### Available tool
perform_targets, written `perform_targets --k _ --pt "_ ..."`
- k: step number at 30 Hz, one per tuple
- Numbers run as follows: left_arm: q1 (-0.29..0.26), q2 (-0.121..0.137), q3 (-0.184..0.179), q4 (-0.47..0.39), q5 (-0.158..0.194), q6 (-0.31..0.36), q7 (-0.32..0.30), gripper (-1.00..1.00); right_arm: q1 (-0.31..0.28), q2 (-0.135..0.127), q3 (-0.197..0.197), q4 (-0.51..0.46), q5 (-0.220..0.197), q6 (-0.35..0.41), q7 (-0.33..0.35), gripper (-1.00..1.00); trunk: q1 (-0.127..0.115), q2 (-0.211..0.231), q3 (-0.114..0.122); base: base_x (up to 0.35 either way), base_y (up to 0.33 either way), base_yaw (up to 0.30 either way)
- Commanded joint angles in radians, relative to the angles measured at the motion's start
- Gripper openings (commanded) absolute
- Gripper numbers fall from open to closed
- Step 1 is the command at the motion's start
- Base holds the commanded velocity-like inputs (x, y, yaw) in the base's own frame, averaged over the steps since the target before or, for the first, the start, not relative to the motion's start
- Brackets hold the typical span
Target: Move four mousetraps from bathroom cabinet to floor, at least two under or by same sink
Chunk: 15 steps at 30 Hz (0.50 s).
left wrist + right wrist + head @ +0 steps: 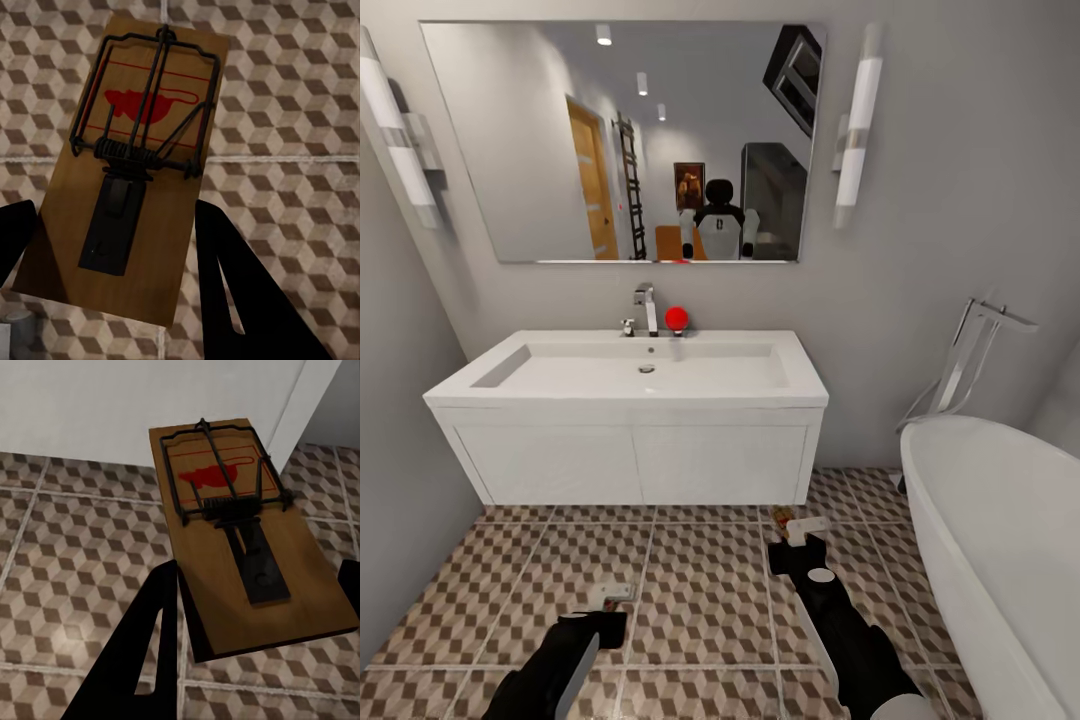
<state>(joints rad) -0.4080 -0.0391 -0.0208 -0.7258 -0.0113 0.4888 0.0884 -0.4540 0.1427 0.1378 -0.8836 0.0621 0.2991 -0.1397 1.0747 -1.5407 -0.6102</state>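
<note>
Head view: both arms reach low over the floor (700, 590) before the sink (630, 400). Left pincer (112, 247) holds a mousetrap (127, 172) between its fingers; right pincer (255, 615) holds a second trap (240, 532) just beside the sink front. Neither is set down yet; two others unaccounted for.

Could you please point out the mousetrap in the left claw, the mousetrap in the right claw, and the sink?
Left mousetrap (124, 176): left wrist view, wooden board by the spring.
Right mousetrap (240, 540): right wrist view, board's middle.
Sink (630, 462): head view, white front panel.
</note>
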Motion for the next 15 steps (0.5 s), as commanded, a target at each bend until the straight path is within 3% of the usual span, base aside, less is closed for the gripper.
perform_targets --k 1,8,15 --pt "0.000 -0.001 -0.002 0.000 -0.004 0.000 0.002 -1.00 0.000 0.000 0.000 0.000 -0.001 0.000 -0.003 -1.00 0.004 -0.007 -0.005 0.000 0.000 0.000" --pt "0.000 -0.002 -0.003 -0.017 -0.004 -0.001 0.002 -1.00 0.000 0.000 0.002 0.000 -0.001 -0.001 -0.003 -1.00 0.031 -0.056 -0.037 0.000 0.000 0.000" --pt "0.000 0.001 -0.002 -0.147 -0.003 0.000 0.002 -1.00 0.000 0.000 0.002 0.000 -0.001 -0.001 -0.003 -1.00 0.058 -0.105 -0.070 0.000 0.000 0.000"
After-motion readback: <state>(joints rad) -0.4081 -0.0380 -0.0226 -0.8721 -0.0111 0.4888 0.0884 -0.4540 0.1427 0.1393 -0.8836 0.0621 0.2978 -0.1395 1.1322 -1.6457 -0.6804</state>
